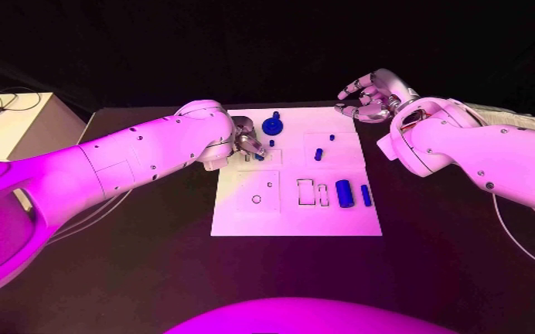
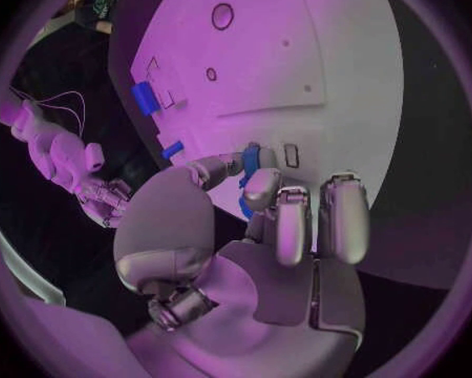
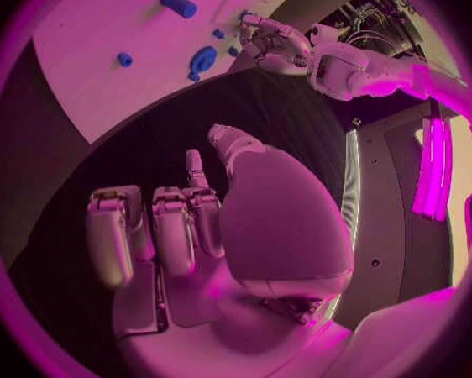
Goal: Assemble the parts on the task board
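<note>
My left hand (image 1: 247, 145) is down over the far left part of the white board (image 1: 335, 222), and its fingers (image 2: 259, 186) are curled around a small blue piece (image 2: 251, 156), pinching it above the board's surface near a little rectangular slot (image 2: 291, 154); I judge that I hold it, though from the head camera the piece is mostly tucked under my fingertips. Just beyond that hand sits a round blue part with a knob (image 1: 274, 126), and a pair of small blue pegs (image 1: 319, 153) lies in the right half of the board. Nearer to me, a blue cylinder (image 1: 345, 192) and a slimmer blue bar (image 1: 366, 195) rest at the right side, beside two outlined recesses. My right hand (image 1: 371, 96) hangs over the black table (image 1: 446, 272) off the board's far right corner, fingers loosely spread and holding nothing. I take this to be the seating step for the piece in my left hand: it looks lifted or half placed, not yet settled in any recess. The next move calls for lining the piece up squarely over its slot and pressing straight down; if my fingers tilt it, it may jam or skid across the smooth board.
</note>
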`<state>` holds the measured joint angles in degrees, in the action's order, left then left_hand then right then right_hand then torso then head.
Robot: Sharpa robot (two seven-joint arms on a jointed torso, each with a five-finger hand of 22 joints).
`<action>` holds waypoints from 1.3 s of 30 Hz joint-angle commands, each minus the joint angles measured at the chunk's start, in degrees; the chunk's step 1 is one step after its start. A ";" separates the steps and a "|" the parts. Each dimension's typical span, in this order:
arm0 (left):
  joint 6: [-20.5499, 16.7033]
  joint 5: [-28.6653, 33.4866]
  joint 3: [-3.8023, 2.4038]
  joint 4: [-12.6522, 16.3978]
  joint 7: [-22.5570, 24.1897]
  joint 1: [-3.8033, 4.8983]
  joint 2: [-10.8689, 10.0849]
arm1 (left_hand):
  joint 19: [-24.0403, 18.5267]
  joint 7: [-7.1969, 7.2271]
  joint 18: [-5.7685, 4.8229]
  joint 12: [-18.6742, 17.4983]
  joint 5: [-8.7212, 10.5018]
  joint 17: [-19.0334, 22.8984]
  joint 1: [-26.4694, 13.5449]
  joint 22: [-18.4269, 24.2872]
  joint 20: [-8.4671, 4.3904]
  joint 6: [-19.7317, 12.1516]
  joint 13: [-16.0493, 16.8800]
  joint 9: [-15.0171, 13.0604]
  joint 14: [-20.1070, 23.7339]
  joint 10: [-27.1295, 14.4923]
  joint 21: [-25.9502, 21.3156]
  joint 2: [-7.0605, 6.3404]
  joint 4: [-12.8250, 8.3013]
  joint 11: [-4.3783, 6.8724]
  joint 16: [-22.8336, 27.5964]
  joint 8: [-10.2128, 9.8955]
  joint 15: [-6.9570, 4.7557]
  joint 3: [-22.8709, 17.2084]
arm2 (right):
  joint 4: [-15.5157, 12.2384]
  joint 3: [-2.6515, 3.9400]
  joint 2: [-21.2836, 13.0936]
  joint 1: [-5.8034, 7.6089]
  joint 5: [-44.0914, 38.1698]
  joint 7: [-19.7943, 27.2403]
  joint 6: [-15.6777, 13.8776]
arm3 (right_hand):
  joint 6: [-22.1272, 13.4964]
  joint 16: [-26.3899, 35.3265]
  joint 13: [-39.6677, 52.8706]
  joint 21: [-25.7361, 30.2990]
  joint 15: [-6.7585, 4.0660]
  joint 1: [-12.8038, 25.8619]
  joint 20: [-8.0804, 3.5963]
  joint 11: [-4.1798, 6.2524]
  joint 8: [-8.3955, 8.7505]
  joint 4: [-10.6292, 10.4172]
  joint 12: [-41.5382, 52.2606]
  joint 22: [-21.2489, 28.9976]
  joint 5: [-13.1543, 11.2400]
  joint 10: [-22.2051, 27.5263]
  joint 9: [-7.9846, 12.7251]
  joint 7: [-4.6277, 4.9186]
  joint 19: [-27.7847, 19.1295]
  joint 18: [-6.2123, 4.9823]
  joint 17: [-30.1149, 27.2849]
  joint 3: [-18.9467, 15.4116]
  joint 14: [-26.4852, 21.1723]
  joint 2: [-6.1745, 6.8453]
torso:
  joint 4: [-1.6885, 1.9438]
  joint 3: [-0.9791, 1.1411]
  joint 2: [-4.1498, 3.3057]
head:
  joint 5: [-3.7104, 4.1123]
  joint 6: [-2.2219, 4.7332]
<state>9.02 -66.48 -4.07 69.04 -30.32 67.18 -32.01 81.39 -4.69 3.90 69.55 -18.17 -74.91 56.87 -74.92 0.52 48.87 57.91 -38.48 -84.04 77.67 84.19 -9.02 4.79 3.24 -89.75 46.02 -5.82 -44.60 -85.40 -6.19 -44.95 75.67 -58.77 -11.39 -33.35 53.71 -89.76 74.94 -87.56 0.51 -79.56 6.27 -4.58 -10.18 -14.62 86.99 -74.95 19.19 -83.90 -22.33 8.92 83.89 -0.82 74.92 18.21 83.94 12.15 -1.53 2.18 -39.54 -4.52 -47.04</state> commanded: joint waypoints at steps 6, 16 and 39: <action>1.57 -0.46 0.26 -0.01 -0.17 -0.31 -0.06 | 0.35 4.54 -1.02 -0.43 -0.01 -15.09 0.97 -2.13 0.11 4.67 -0.09 -24.84 -5.96 -0.03 0.16 1.42 -3.64 0.34 -0.25 -0.03 -0.50 -3.34 | 0.00 0.02 0.03 -0.02 -0.74 0.15 0.76 | -0.41 0.05 11.69 0.20 -0.49 0.43 -0.38 0.31 -0.31 -0.11 -0.20 -13.01 0.32 -2.83 -0.05 0.14 4.84 0.13 14.27 0.30 5.86 -0.03 | -0.04 0.01 -0.01 | -0.03 -0.02; 2.10 -0.41 0.15 -0.08 -0.16 -0.31 -0.13 | 0.38 4.56 -1.03 -0.42 0.00 -15.09 1.07 -2.17 0.11 4.66 -0.08 -24.89 -5.96 -0.03 0.17 1.51 -3.69 0.36 -0.25 -0.05 -0.51 -3.30 | 0.03 0.02 0.05 -0.02 -0.75 0.14 0.76 | -0.41 0.05 11.69 0.20 -0.49 0.43 -0.38 0.31 -0.31 -0.11 -0.20 -13.01 0.32 -2.83 -0.05 0.14 4.84 0.13 14.27 0.30 5.86 -0.03 | -0.07 0.03 -0.06 | 0.03 -0.09; 4.78 0.02 -0.01 0.15 -0.29 -0.26 -0.42 | 0.37 4.61 -1.03 -0.46 0.24 -15.09 1.63 -2.17 0.11 4.57 -0.14 -25.14 -5.96 -0.07 0.14 1.48 -4.19 0.40 -0.25 -0.20 -0.54 -2.92 | 0.38 0.02 0.28 -0.12 -0.76 0.15 0.79 | -0.41 0.05 11.69 0.20 -0.49 0.43 -0.38 0.31 -0.31 -0.11 -0.20 -13.01 0.32 -2.83 -0.05 0.14 4.84 0.13 14.27 0.30 5.86 -0.03 | -0.04 0.08 -0.02 | 0.12 -0.43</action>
<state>11.03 -66.49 -4.33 69.28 -30.04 67.25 -32.38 81.39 -4.49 3.91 69.34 -17.67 -74.91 56.87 -74.91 0.52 49.07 57.79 -38.49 -84.04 77.51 84.19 -9.02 4.32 3.36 -89.75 45.71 -5.81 -44.12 -85.03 -6.19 -44.72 75.61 -58.90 -11.44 -33.22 53.71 -89.76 74.91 -87.56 0.51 -79.56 6.27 -4.58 -10.18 -14.62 86.99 -74.93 19.19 -83.90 -22.30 8.92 83.89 -0.82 74.91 18.21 83.94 12.15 -1.55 2.25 -39.58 -4.39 -47.51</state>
